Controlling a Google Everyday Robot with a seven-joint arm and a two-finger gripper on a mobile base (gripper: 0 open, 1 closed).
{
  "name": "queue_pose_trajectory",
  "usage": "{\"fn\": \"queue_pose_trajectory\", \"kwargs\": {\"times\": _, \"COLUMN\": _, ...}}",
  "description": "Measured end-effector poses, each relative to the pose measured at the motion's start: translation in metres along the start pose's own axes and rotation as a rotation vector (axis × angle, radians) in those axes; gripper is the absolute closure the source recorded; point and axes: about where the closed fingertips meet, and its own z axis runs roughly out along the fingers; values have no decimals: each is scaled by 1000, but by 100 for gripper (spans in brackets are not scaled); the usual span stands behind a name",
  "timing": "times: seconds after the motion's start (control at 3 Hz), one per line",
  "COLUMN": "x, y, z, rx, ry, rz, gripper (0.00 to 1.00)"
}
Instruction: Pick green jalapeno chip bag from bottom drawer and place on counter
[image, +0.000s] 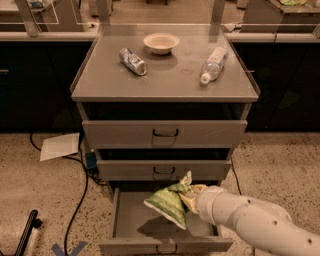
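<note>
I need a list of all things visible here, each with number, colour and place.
counter: one, grey, cabinet top
bowl: one, pale, counter back
can: one, silver, counter left
bottle: one, clear, counter right, lying
upper drawers: two, grey, below counter
bottom drawer: one, grey, pulled open
green jalapeno chip bag: one, green, held above the bottom drawer
paper: one, white, floor left
arm: one, white, from lower right
hand: one, pale, over the bottom drawer, shut on the bag

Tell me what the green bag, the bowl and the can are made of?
The green bag, held by the gripper above the bottom drawer, looks like thin plastic film: crinkled and glossy. The bowl seems matte pale plastic or ceramic; I cannot tell which. The can looks like silvery metal, shiny and dented.
</note>
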Motion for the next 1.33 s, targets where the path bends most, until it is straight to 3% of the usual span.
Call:
{"fn": "queue_pose_trajectory", "kwargs": {"times": 0.33, "x": -28, "y": 39, "z": -52, "rx": 46, "ry": -1, "rz": -180, "gripper": 100}}
{"fn": "queue_pose_trajectory", "kwargs": {"times": 0.67, "x": -43, "y": 47, "z": -63, "rx": 59, "ry": -28, "rz": -202, "gripper": 100}}
{"fn": "queue_pose_trajectory", "kwargs": {"times": 1.33, "x": -47, "y": 51, "z": -67, "rx": 90, "ry": -54, "rz": -214, "gripper": 100}}
